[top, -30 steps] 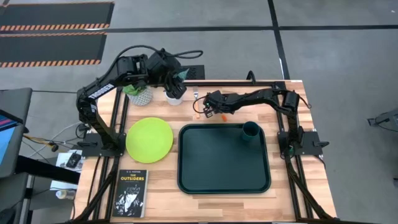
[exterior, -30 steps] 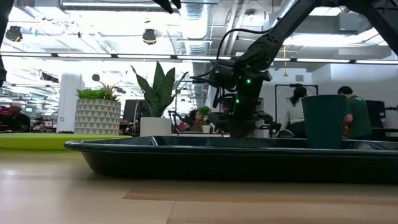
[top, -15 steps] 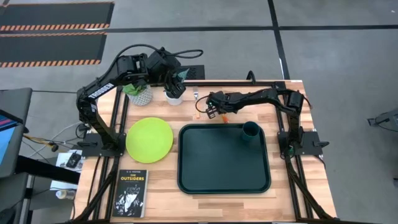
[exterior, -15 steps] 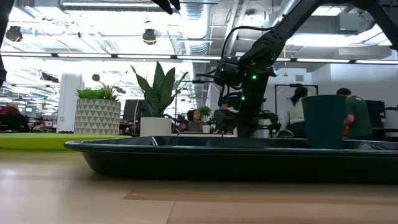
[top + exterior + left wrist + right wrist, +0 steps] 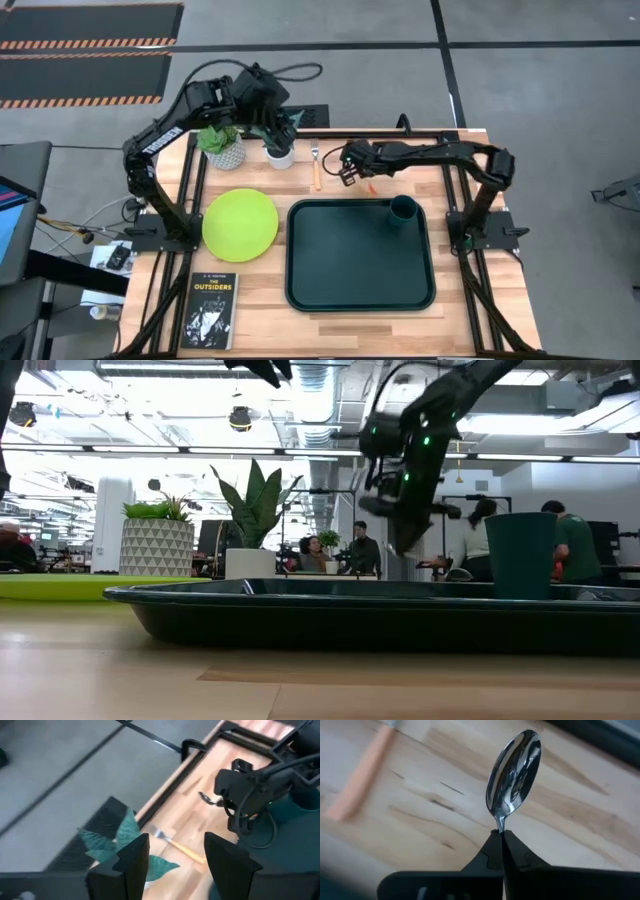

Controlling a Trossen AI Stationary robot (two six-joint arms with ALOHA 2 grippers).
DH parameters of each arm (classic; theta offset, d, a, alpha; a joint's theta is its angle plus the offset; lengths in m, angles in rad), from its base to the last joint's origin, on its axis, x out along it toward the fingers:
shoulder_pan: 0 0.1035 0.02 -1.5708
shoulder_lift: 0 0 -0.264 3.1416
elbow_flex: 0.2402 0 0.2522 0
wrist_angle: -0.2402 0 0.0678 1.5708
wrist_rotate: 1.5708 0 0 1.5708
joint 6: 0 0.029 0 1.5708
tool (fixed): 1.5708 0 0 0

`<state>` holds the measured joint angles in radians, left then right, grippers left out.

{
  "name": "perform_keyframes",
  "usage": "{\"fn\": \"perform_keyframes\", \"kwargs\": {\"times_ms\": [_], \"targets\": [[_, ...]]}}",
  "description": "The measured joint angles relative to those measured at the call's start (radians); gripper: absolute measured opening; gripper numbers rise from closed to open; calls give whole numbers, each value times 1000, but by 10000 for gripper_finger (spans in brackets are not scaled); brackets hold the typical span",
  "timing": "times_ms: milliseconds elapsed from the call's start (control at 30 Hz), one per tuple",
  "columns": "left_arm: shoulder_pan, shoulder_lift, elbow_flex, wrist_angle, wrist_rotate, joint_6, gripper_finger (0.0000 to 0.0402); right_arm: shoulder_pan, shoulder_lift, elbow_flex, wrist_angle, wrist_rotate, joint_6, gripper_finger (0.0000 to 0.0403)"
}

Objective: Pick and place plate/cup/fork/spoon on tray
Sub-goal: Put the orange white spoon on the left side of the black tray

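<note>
Spoon (image 5: 514,772) pinched in right hand (image 5: 501,851)

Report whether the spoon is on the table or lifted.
Lifted. The right tool is shut on the spoon, whose bowl hangs clear above the table.

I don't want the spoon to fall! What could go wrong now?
The right hand pinches the spoon only at its thin neck, so it might twist or slip out while being carried. The cup stands in the tray corner nearest that hand, so the arm could bump it when it comes over. The fork lies on the table close by and could get nudged too.
</note>
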<state>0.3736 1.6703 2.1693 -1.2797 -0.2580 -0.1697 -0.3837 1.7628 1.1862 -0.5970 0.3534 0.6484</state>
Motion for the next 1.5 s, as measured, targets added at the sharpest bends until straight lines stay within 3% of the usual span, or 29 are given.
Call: {"fn": "perform_keyframes", "kwargs": {"times_ms": [233, 367, 467, 633, 800, 1200, 1500], "targets": [[158, 0, -140, 184, 404, -17, 179, 64, -154, 1, -51, 13, -51, 2], [203, -1, -346, 447, 600, -143, 179, 123, -216, 1, -69, 19, -60, 4], [206, 2, -518, 655, 678, -307, 179, 172, -243, 1, -74, 55, -80, 7], [192, 2, -737, 917, 717, -535, 179, 230, -245, 2, -97, 92, -100, 5], [158, 1, -838, 1069, 755, -646, 179, 271, -235, 2, -86, 95, -175, 9], [76, 0, -849, 1100, 759, -713, 179, 313, -203, 3, 7, 92, -239, 9], [52, 0, -849, 1019, 681, -669, 179, 332, -203, 3, 7, 89, -239, 12]]}}
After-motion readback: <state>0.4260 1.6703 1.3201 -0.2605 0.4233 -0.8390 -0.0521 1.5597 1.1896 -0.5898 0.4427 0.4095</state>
